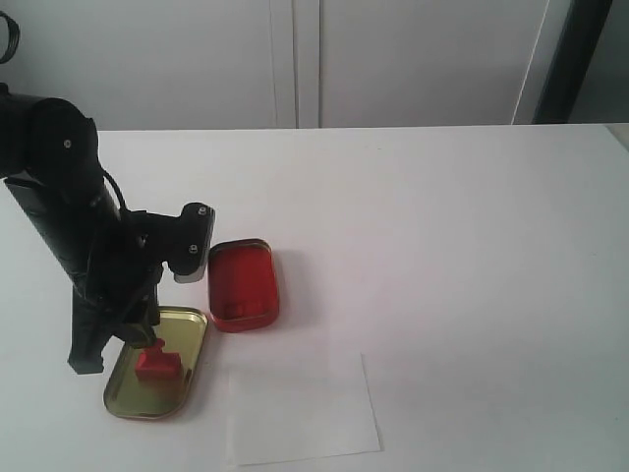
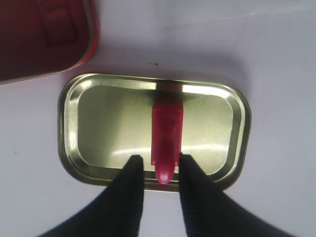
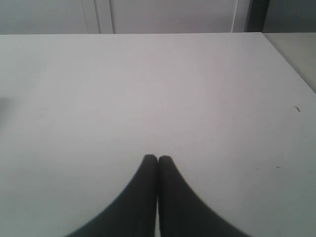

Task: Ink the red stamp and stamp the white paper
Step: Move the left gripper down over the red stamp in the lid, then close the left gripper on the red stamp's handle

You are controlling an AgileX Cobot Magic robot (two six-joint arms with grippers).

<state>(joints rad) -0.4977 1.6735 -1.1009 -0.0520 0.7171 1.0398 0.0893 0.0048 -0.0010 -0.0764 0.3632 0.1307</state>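
The red stamp stands in a shallow gold tin at the front left of the table. My left gripper is open, reaching down with one finger on each side of the stamp's knob. Neither finger touches the knob and a small gap shows at each. The white paper lies flat to the right of the gold tin, near the front edge. My right gripper is shut on nothing above bare tabletop and is out of the exterior view.
A red ink tin lies just behind and to the right of the gold tin, close to the left arm's wrist. The white table stretches to the right and back, up to a pale wall.
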